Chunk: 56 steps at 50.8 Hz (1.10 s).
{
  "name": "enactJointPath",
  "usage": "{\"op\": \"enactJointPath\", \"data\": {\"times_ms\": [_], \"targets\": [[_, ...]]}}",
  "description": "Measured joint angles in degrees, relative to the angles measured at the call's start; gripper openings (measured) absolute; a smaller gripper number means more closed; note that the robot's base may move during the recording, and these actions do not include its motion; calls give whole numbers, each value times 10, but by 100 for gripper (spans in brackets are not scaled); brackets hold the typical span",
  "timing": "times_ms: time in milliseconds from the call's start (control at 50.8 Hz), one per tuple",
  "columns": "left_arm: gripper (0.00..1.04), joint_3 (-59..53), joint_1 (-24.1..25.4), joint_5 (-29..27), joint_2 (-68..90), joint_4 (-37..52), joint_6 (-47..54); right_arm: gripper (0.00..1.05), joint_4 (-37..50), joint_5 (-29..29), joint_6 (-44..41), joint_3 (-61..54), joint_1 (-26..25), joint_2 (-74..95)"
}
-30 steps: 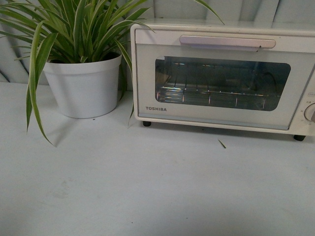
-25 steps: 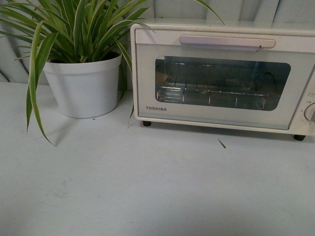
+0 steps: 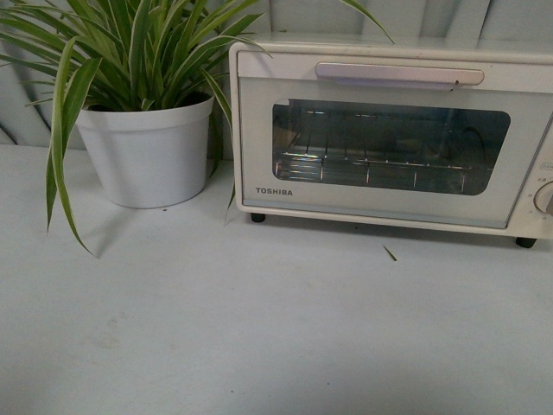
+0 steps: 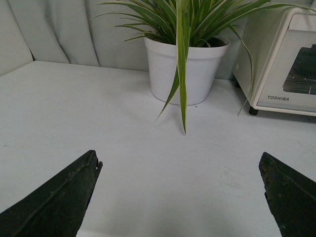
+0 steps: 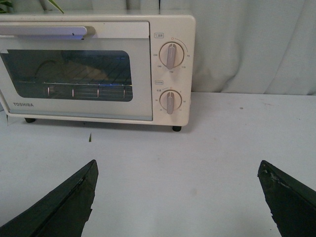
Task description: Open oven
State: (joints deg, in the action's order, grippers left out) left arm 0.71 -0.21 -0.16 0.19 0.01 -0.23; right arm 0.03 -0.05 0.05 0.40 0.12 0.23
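The oven point(image 3: 389, 138) stands at the back right of the worktop point(image 3: 259, 328), on small black feet point(image 3: 257, 217), in front of a pale curtain point(image 5: 256, 44). Its door point(image 3: 259, 130) is shut, upright and flush with the front. The long bar handle point(image 3: 399, 73) runs along the door's top edge, and a wire rack point(image 3: 371, 169) shows through the glass window. In the right wrist view two knobs point(image 5: 171, 55) sit one above the other on the panel beside the door.

Just beside the oven, on its left, is a white pot point(image 3: 145, 151) holding a striped green plant point(image 3: 130, 43); some leaves reach across the oven's near corner. A small leaf scrap point(image 3: 390, 252) lies on the worktop in front of the oven.

The left pincer point(image 4: 178, 159) is spread wide, its dark fingers point(image 4: 59, 202) above bare worktop, facing the pot, well apart from the oven. The right pincer point(image 5: 177, 167) is likewise spread wide, above the worktop in front of the oven, apart from the door.
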Motion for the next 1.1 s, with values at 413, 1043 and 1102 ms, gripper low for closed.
{"op": "enactJointPath", "data": {"times_ms": [413,1043,1102], "targets": [[98,94,-143,-61,362,122,-327,95,0,0,0,0,0,0],[98,370,-312,-57,936,327,-603,95,0,0,0,0,0,0],[98,383,-315,-58,950,327,-613,95,0,0,0,0,0,0]]}}
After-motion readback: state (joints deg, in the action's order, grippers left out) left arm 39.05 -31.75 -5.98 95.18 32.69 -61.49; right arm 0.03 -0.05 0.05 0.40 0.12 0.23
